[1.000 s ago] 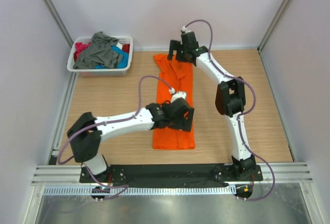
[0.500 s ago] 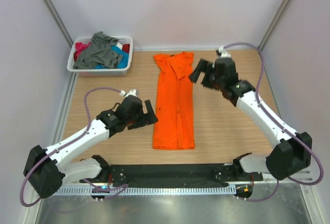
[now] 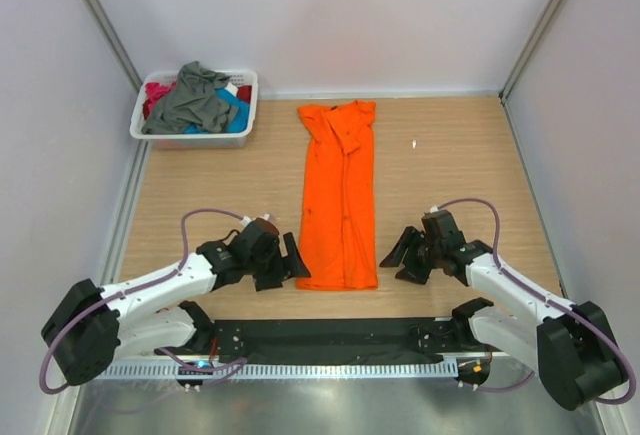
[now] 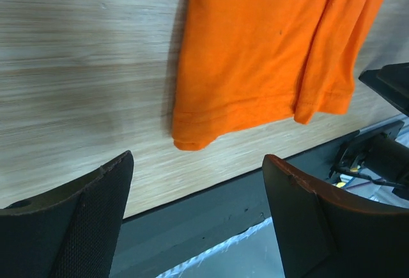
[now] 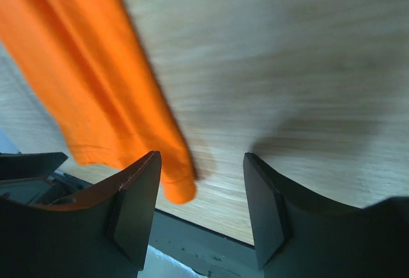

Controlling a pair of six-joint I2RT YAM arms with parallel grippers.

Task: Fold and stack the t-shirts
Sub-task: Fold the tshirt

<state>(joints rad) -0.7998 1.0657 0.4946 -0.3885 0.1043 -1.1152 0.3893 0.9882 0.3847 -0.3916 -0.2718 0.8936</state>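
Note:
The bright orange t-shirt (image 3: 340,195) lies flat on the wooden table as a long narrow strip, collar far and hem near. My left gripper (image 3: 294,266) sits low just left of the hem's near-left corner. In the left wrist view that orange corner (image 4: 192,139) is just ahead of the open left gripper (image 4: 198,160), untouched. My right gripper (image 3: 401,260) sits just right of the near-right corner. The right wrist view shows the orange corner (image 5: 180,187) beside one finger (image 5: 137,208) of the open right gripper (image 5: 201,156), not pinched. Other t-shirts, dark grey (image 3: 195,100), teal (image 3: 236,115) and red-pink (image 3: 155,93), are piled in the basket.
The white laundry basket (image 3: 190,140) stands at the far-left corner of the table. A black mounting strip (image 3: 330,335) runs along the near edge, close behind both grippers and also seen as the dark strip (image 4: 211,217). Walls enclose the table on three sides.
Both arms have left the shirt's middle and collar, swung outward, then come down to the near hem corners. Both pairs of jaws have narrowed a little, the right more.

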